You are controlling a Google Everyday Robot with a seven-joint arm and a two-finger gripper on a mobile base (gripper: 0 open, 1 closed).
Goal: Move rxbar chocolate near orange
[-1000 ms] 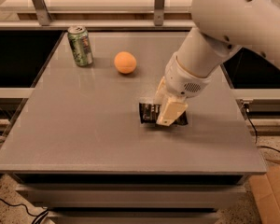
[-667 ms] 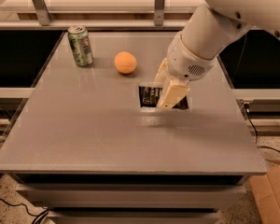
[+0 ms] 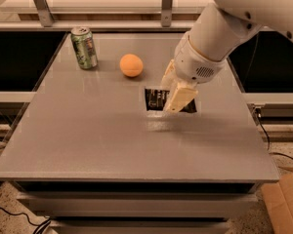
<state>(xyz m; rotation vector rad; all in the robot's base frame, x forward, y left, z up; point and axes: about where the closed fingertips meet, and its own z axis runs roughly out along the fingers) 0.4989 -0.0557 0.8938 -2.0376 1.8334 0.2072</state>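
Gripper around rxbar chocolate, near orange, well inside table edges

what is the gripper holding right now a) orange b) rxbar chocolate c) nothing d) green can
b: the gripper is shut on the rxbar chocolate near the middle of the table, while the orange and green can sit apart from it farther back.

Your cream end effector grips the black, white-lettered rxbar chocolate above the grey desk. The orange is plain orange.
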